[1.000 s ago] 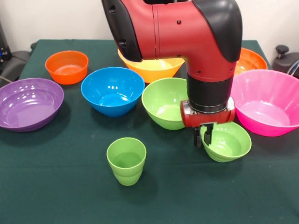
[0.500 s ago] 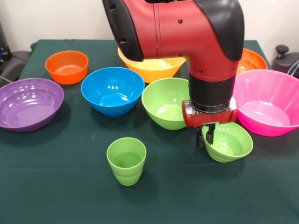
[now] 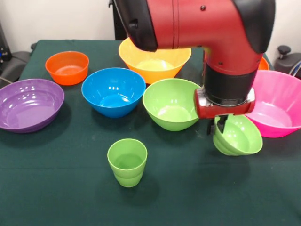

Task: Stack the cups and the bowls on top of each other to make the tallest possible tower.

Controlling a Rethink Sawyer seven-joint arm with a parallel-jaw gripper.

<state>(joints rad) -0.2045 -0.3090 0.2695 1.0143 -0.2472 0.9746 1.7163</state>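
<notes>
Overhead, arm points straight down, gripper (image 3: pixel 219 125) pinching rim of tilted small green bowl (image 3: pixel 237 138)

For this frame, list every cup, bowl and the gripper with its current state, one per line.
Gripper: shut on small green plastic bowl's rim.
Small green plastic bowl: tilted, held.
Lime green plastic cup: upright, empty.
Larger green plastic bowl, blue plastic bowl, small orange plastic bowl, yellow-orange plastic bowl, purple plastic bowl, pink plastic bowl: upright, empty, unstacked.
</notes>
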